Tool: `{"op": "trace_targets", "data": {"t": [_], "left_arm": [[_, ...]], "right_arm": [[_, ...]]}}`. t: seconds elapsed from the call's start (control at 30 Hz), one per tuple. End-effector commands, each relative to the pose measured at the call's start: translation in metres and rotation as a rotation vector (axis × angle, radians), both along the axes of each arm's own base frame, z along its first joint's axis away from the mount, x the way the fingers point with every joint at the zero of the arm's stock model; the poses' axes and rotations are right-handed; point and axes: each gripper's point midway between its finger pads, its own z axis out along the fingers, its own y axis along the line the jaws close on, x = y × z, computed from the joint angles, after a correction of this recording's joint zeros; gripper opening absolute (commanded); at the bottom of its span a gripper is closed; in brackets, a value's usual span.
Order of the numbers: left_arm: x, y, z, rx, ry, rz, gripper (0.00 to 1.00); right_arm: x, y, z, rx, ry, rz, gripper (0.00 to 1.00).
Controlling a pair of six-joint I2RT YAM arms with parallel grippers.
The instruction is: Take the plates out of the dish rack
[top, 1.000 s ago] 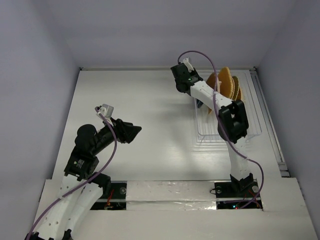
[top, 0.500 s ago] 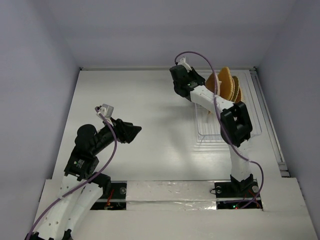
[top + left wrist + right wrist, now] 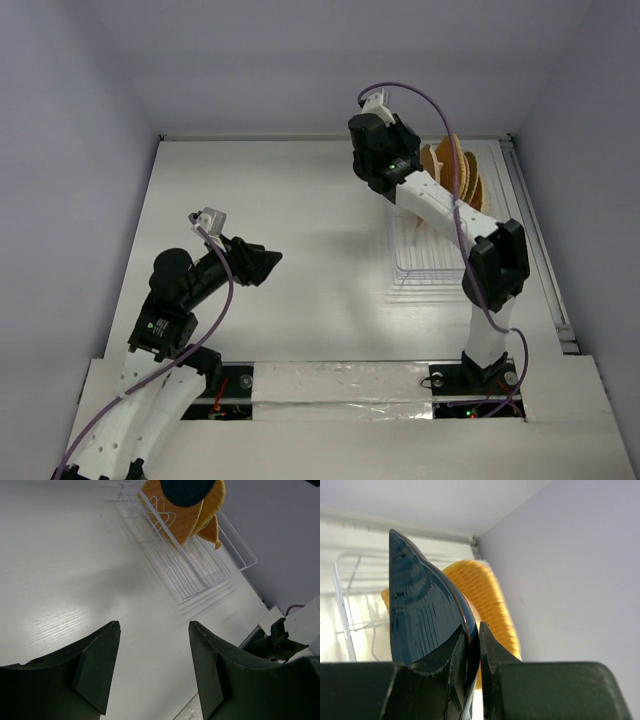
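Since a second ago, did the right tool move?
Yes. From above, the right tool, holding the blue plate, shifted toward the back wall relative to the dish rack.

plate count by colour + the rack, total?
Dish rack: 1
Dark blue plate: 1, clamped in the right gripper
Orange plates: 4, as far as the overlap lets me tell
Total: 6
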Motion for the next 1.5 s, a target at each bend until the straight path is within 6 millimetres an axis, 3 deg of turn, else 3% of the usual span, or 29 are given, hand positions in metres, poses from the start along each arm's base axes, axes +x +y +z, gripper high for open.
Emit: {"op": "trace_targets", "data": {"t": [0.0, 0.07, 0.17, 0.3, 0.33, 0.4, 0.43, 0.6, 0.7, 0.73, 0.77, 0.8, 0.9, 0.97, 1.03, 1.1, 1.17, 1.2, 1.23, 1.33, 1.47], "left_arm": [[0.004, 0.001, 0.010, -0.006, -0.042, 0.008, 0.54], [0.006, 0.003, 0.010, -0.007, -0.041, 0.016, 0.54], [0.008, 0.008, 0.012, -0.009, -0.049, 0.037, 0.54], [0.013, 0.015, 0.014, 0.001, -0.050, 0.078, 0.53], [0.015, 0.020, 0.016, 0.008, -0.060, 0.100, 0.53], [0.019, 0.030, 0.022, 0.015, -0.079, 0.160, 0.52], [0.019, 0.033, 0.022, 0.024, -0.082, 0.176, 0.52], [0.020, 0.039, 0.029, 0.028, -0.110, 0.211, 0.50], [0.021, 0.041, 0.031, 0.031, -0.116, 0.223, 0.50], [0.021, 0.042, 0.031, 0.033, -0.118, 0.231, 0.50], [0.021, 0.044, 0.032, 0.033, -0.121, 0.240, 0.50], [0.020, 0.046, 0.035, 0.029, -0.131, 0.254, 0.50], [0.019, 0.048, 0.035, 0.023, -0.136, 0.262, 0.50], [0.019, 0.047, 0.033, 0.020, -0.131, 0.261, 0.50], [0.019, 0.047, 0.034, 0.017, -0.130, 0.258, 0.50], [0.019, 0.047, 0.032, 0.018, -0.126, 0.258, 0.50], [0.018, 0.046, 0.032, 0.016, -0.126, 0.255, 0.50], [0.019, 0.046, 0.032, 0.017, -0.125, 0.255, 0.50], [0.019, 0.046, 0.031, 0.015, -0.124, 0.254, 0.50], [0.018, 0.046, 0.030, 0.015, -0.120, 0.252, 0.49], [0.018, 0.046, 0.031, 0.013, -0.122, 0.254, 0.50]], "right_arm": [[-0.039, -0.002, 0.084, 0.132, -0.225, -0.040, 0.00], [-0.052, -0.002, 0.100, 0.182, -0.258, -0.012, 0.00], [-0.063, 0.025, 0.105, 0.363, -0.261, 0.139, 0.00], [-0.070, 0.110, 0.078, 0.649, -0.199, 0.429, 0.00], [-0.077, 0.144, 0.067, 0.717, -0.162, 0.515, 0.00], [-0.076, 0.176, 0.050, 0.803, -0.113, 0.578, 0.00], [-0.078, 0.207, 0.037, 0.897, -0.069, 0.643, 0.00], [-0.077, 0.263, 0.023, 1.122, -0.042, 0.784, 0.00], [-0.078, 0.295, 0.001, 1.217, 0.031, 0.838, 0.00], [-0.079, 0.308, 0.004, 1.276, 0.043, 0.874, 0.00], [-0.075, 0.319, -0.015, 1.286, 0.074, 0.868, 0.00], [-0.075, 0.329, -0.013, 1.329, 0.091, 0.884, 0.00], [-0.069, 0.348, -0.037, 1.386, 0.123, 0.870, 0.00], [-0.066, 0.362, -0.038, 1.464, 0.126, 0.872, 0.00], [-0.061, 0.377, -0.060, 1.524, 0.163, 0.845, 0.00], [-0.057, 0.388, -0.060, 1.572, 0.166, 0.844, 0.00], [-0.053, 0.400, -0.080, 1.622, 0.196, 0.815, 0.00], [-0.051, 0.405, -0.076, 1.645, 0.194, 0.819, 0.00], [-0.049, 0.411, -0.092, 1.665, 0.218, 0.793, 0.00], [-0.046, 0.423, -0.097, 1.710, 0.244, 0.789, 0.00], [-0.045, 0.429, -0.128, 1.726, 0.291, 0.741, 0.01]]}}
